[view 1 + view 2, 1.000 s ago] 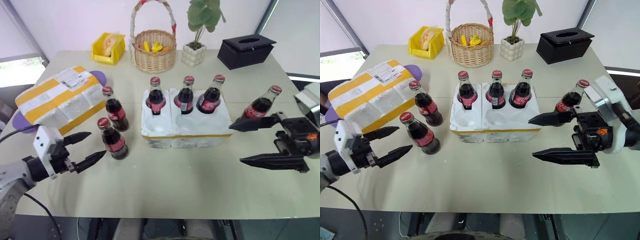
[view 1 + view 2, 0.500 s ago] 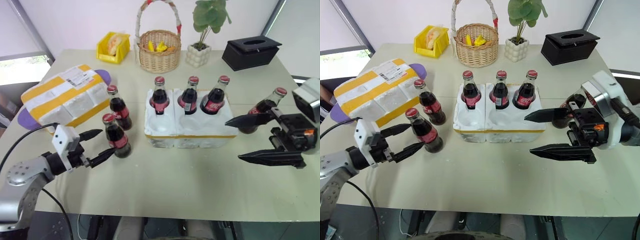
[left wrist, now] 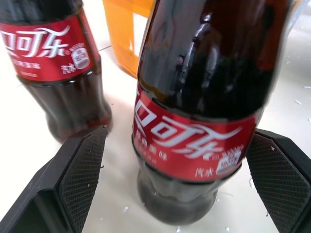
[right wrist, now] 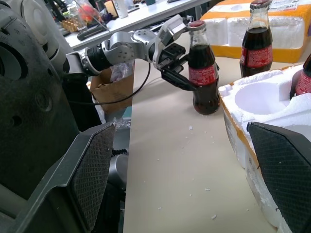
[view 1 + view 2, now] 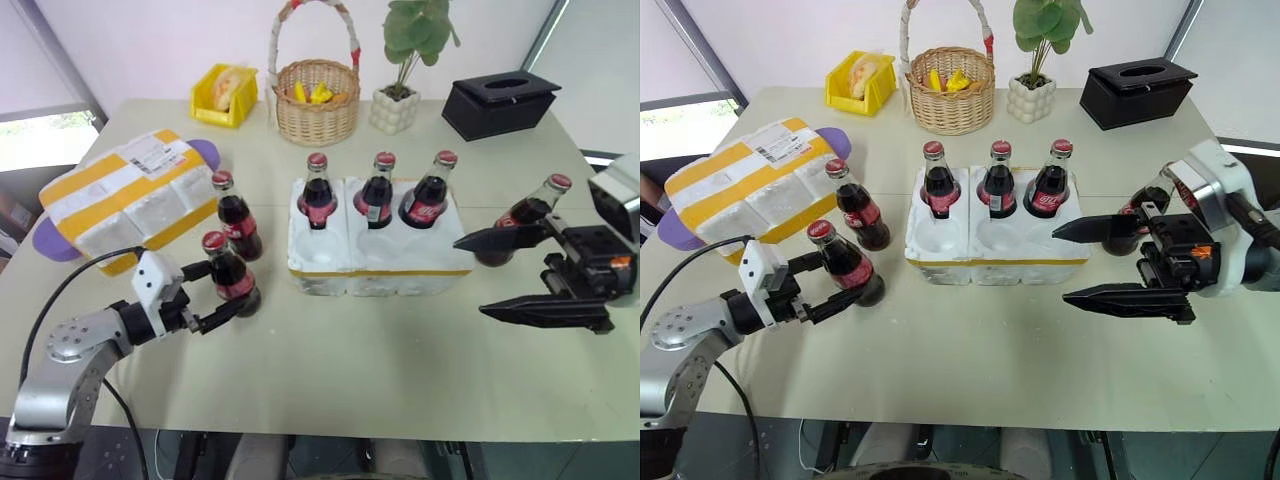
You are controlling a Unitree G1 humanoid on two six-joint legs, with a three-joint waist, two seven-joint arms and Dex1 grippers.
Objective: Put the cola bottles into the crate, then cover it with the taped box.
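Note:
The white crate (image 5: 380, 282) sits mid-table with three cola bottles (image 5: 377, 195) in its back wells; its front wells hold nothing. Two more bottles stand left of it, a far one (image 5: 236, 215) and a near one (image 5: 230, 282). My left gripper (image 5: 227, 286) is open, one finger on each side of the near bottle (image 3: 194, 121), with small gaps showing. Another bottle (image 5: 530, 212) stands right of the crate, behind my right gripper (image 5: 468, 278), which is open with nothing between its fingers. The taped box (image 5: 125, 195) lies at the far left.
Along the back edge stand a yellow bin (image 5: 222, 95), a wicker basket (image 5: 315, 108), a potted plant (image 5: 392, 108) and a black tissue box (image 5: 498, 102). Bare tabletop (image 5: 380, 350) stretches between the crate and the near edge.
My left gripper has moved in toward the near left bottle, and its open fingers now stand on either side of it. The right gripper has stayed put.

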